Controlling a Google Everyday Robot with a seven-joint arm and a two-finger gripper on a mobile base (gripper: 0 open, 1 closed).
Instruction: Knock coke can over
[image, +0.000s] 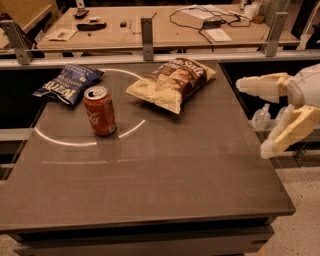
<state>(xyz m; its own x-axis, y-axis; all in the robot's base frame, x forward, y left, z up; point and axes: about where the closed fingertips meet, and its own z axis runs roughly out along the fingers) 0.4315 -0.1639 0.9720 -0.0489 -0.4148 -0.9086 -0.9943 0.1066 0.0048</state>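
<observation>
The coke can is red with a silver top. It stands upright on the left part of the dark table, inside a pale arc marking. My gripper is at the far right, just off the table's right edge and well apart from the can. Its two pale fingers are spread apart and hold nothing.
A blue chip bag lies behind and left of the can. A brown chip bag lies behind and right of it. A rail with posts runs behind the table. A clear plastic bottle stands past the right edge.
</observation>
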